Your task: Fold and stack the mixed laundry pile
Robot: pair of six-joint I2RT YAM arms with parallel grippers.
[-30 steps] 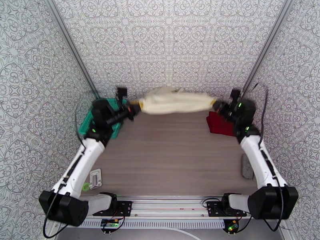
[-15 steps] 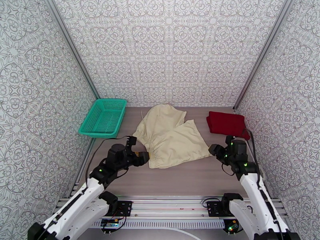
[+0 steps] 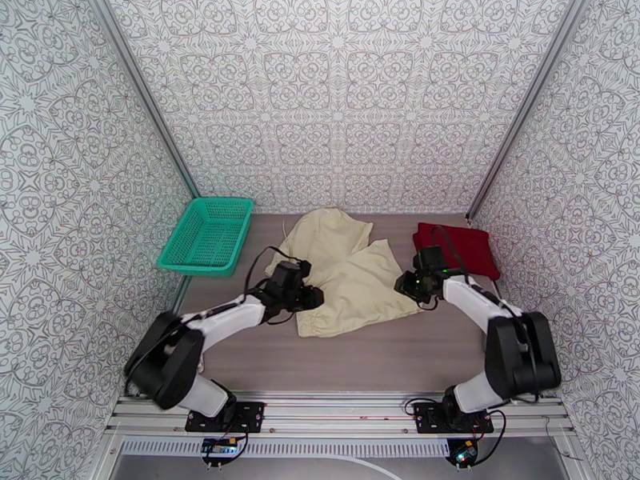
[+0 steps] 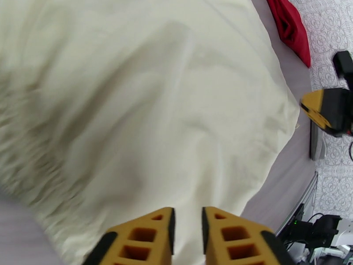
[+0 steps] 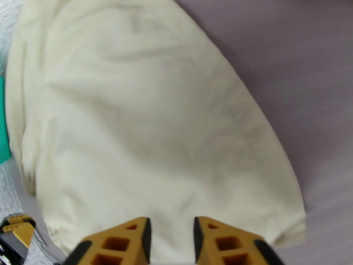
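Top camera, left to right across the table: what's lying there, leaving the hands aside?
basket → cream garment → red shirt

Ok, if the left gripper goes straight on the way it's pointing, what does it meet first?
The cream-beige cloth garment, spread on the table right ahead of the left gripper. How far off it lies is unclear.
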